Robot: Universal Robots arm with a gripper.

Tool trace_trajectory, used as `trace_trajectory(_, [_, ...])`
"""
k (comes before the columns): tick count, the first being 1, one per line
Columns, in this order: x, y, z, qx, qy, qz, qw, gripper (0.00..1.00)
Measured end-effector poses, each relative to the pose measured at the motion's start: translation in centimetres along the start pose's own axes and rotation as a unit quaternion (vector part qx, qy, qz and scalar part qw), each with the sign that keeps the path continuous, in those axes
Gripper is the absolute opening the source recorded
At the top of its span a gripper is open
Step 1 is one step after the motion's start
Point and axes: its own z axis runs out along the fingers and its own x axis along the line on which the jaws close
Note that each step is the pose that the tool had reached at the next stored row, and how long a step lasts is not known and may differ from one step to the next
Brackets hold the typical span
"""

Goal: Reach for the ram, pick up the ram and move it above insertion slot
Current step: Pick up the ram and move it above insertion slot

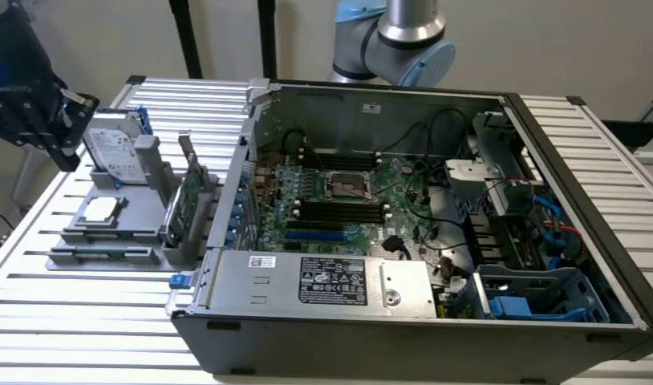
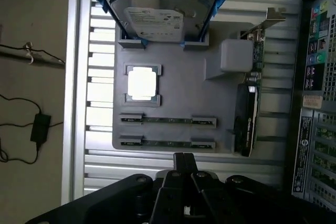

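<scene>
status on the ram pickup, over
Gripper empty, fingers shut, hovering clear of the gray holder. Ram sticks seated in it, untouched. Nothing on top of them.

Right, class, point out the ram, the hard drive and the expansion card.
ram point(image 2: 168, 144), wrist view, middle of stick.
hard drive point(image 2: 157, 17), wrist view, silver top.
expansion card point(image 2: 247, 124), wrist view, dark edge.

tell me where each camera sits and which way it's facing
exterior view: off the arm, high, looking down on the open computer case and gray tray; the arm shows behind the case.
wrist view: on the wrist, looking down past the gripper at the tray and its ram sticks.
shared: the tray and hard drive.
</scene>
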Motion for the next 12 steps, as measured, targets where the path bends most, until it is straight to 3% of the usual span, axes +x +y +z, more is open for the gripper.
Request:
trace_trajectory(6, [0.0,0.0,0.0,0.0001,0.0007,-0.055,0.9985,0.11])
trace_trajectory(12, [0.0,0.0,0.0,0.0002,0.0013,-0.109,0.9941,0.11])
